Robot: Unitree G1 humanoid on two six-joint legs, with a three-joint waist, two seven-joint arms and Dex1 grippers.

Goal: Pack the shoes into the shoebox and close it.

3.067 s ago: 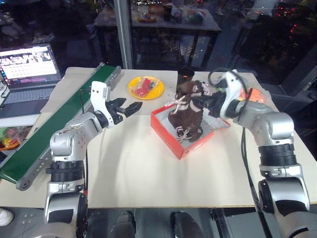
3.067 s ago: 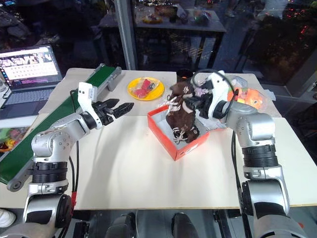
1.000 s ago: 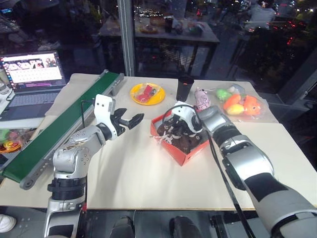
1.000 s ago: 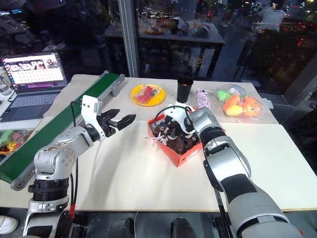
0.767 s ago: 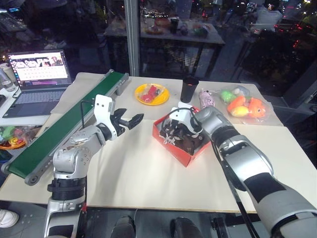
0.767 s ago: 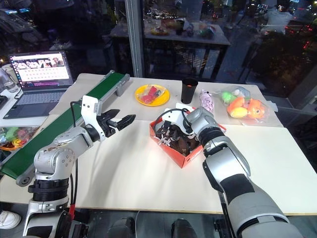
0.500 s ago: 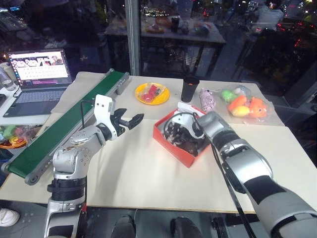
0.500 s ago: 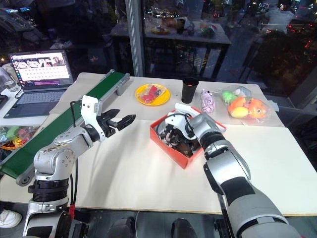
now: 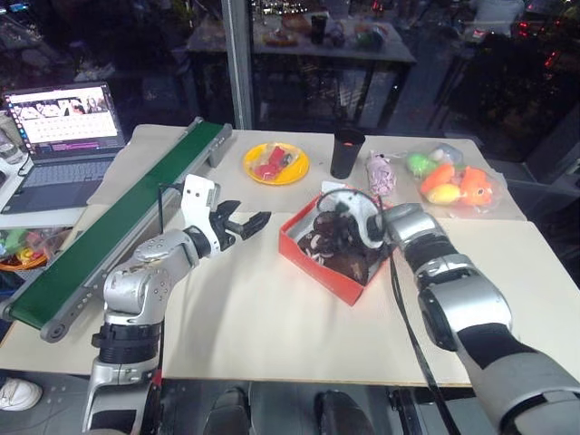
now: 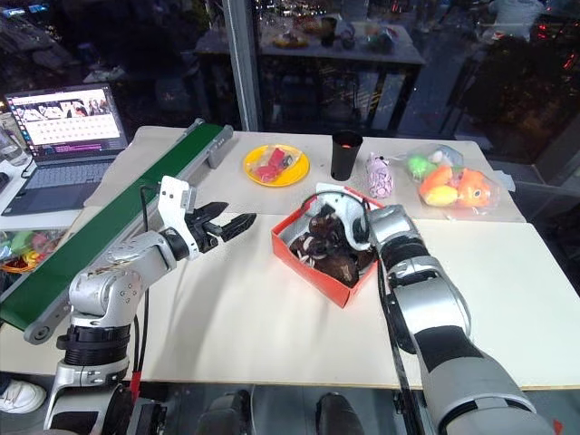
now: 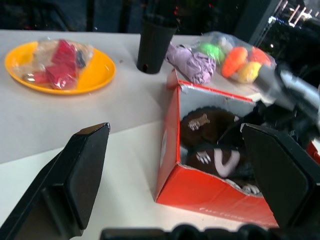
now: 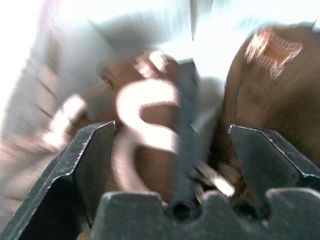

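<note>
Shoes point(image 10: 328, 246) lie inside the shoebox point(image 10: 308, 265), both dark brown with pale laces, one showing a curved pale mark on its side in the left wrist view — they fill most of the white interior. The shoebox sits near the middle of the counter point(image 10: 254, 326), turned at an angle, its red walls upright and its top open; the lid cannot be made out clearly behind the right arm. The right gripper point(image 10: 343, 227) hangs over the far side of the box, pointing down into it, its jaws spread wide and grasping nothing; in the right wrist view the two black fingers stand apart on either side of the shoes. The left gripper point(image 10: 237, 223) hovers above the counter to the left of the box, well apart from it, pointing level toward it with jaws released and empty. Behind the box stand a yellow plate point(image 10: 275, 166) with red pieces, a black cup point(image 10: 344, 154), a pale purple bundle point(image 10: 378, 174) and a bag of fruit point(image 10: 449, 188). A green conveyor point(image 10: 118, 217) runs along the left edge, with a laptop point(image 10: 56, 136) beyond it.
</note>
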